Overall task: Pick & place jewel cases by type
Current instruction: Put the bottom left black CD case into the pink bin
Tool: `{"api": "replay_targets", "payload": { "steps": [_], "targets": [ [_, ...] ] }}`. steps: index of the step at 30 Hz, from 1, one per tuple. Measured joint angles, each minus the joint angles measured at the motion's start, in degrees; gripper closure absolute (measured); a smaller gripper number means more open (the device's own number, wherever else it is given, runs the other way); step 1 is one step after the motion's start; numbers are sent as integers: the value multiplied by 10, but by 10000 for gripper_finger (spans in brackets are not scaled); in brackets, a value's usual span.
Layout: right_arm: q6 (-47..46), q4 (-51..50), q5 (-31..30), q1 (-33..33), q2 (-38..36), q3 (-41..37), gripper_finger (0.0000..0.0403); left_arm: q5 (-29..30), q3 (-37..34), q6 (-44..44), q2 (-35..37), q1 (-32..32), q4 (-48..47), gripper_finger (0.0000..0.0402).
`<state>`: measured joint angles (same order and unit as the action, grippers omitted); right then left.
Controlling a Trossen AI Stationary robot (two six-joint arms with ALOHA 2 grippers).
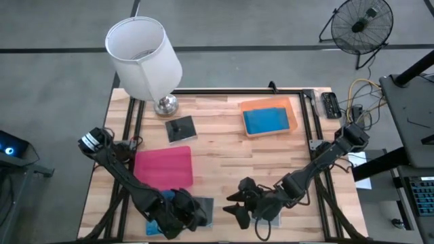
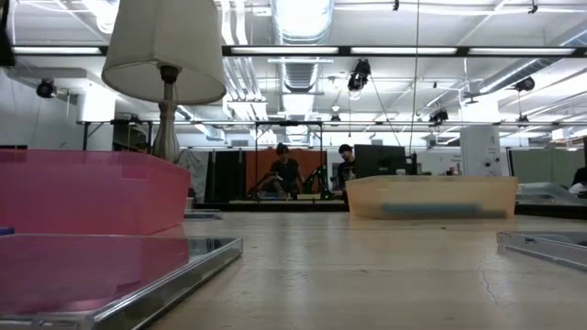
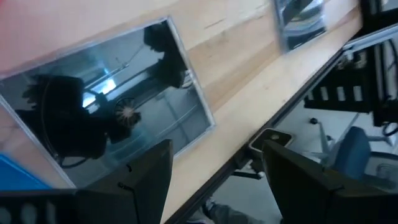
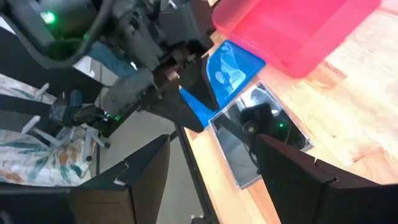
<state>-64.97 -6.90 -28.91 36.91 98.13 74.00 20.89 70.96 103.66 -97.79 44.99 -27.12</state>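
L gripper [image 1: 182, 215] is hovering at the near table edge, just past the pink tray [image 1: 164, 166], jaws apart w/ nothing btwn them. Wrist view is showing a dark jewel case [image 3: 118, 109] lying flat right ahead of its fingers [image 3: 146, 180], and a blue case [image 4: 225, 70] is lying just beside that one, closer to the L arm. R gripper [image 1: 239, 201] is sitting near the same edge, further right, jaws also released, empty, looking toward that pair.

Other cases: one blue is already lying in the orange tray [image 1: 290, 108], one dark case [image 1: 180, 129] is sitting alone by the lamp [image 1: 146, 57]; another case is showing by the R gripper, colour unclear. Can't place the rest.

My read: L arm is lining up on the dark case; which tray takes darks, can't tell. To do it well:
- case is thin and flat on wood, so straddle an edge; overhang at the table edge could help.
- keep fingers off the blue neighbour, they're nearly touching.
- come down square, else it'll skate.
- R arm is close, so watch for clash.
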Motion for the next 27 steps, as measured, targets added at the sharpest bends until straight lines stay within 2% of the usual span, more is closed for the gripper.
{"api": "replay_targets", "payload": {
  "steps": [10,27],
  "targets": [
    [-18,4,-13,0,0,3,172,-46,0,1,-61,0,21,172],
    [-19,19,-13,0,0,3,171,-54,0,23,-111,-13,34,172]
  ]
}}
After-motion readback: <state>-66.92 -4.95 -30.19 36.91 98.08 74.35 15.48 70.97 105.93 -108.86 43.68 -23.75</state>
